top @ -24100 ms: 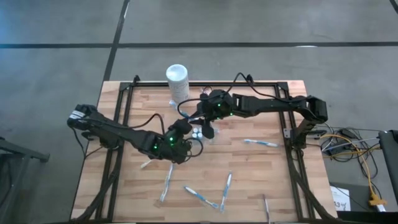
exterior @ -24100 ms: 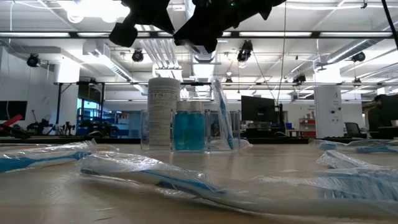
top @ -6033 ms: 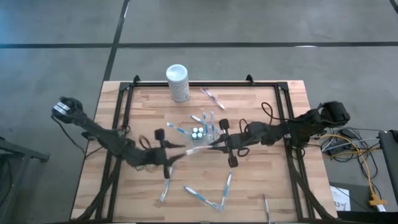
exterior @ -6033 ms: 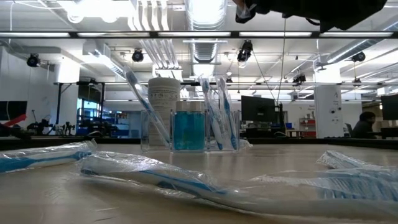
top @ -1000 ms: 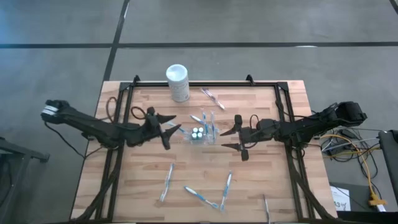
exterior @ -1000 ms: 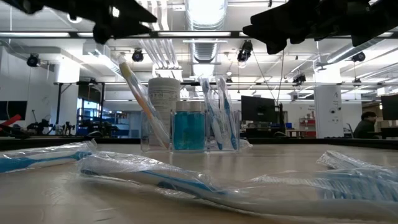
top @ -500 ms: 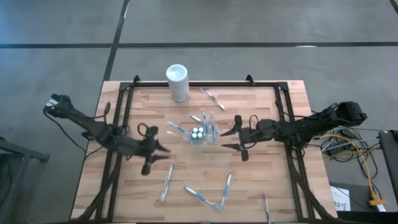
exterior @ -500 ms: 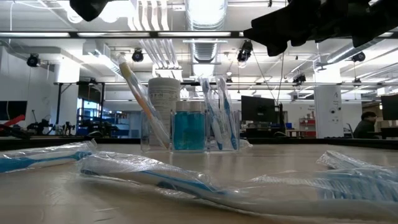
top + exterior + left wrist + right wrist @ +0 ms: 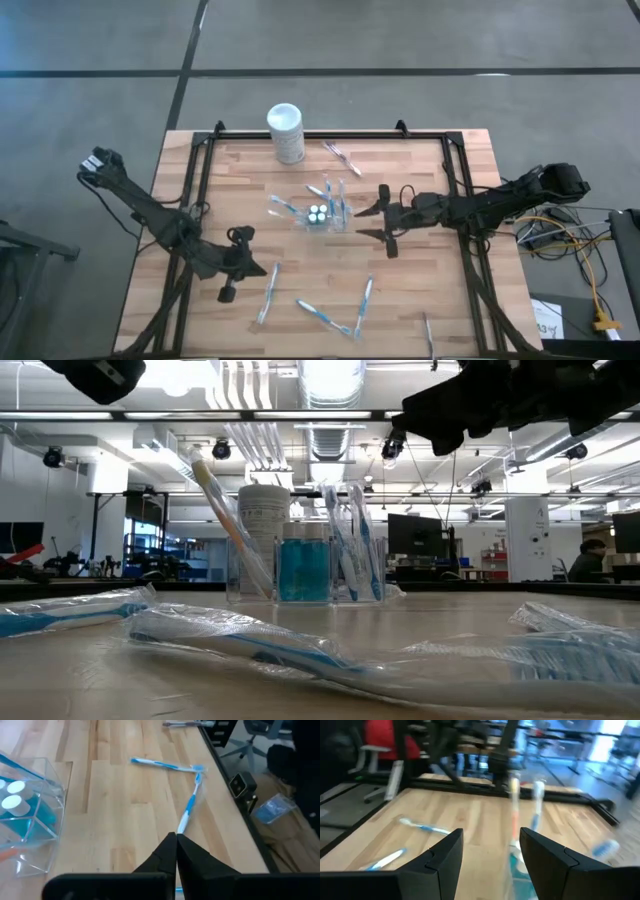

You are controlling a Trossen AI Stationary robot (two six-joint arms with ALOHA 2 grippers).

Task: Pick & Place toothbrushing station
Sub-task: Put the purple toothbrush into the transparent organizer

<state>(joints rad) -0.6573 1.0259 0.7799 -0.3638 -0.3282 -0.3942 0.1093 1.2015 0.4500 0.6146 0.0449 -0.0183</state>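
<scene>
Wrapped toothbrushes (image 9: 267, 293) litter the table (image 9: 430, 290) (white canister (image 9: 286, 133) behind station (image 9: 318, 213)).

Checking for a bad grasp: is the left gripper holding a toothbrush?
No: in the left wrist view the left gripper is shut on nothing, and the nearest toothbrush lies on the table beyond its tips.

Clear toothbrushing station (image 9: 318, 213), upright mid-table, holding toothbrushes and blue bottles

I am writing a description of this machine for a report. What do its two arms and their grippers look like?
Both arms are dark, slim and jointed, with thin black cables looping along them. The left gripper and the right gripper each have two flat, dark fingers. A white patch marks the outer end of the left arm.
</scene>
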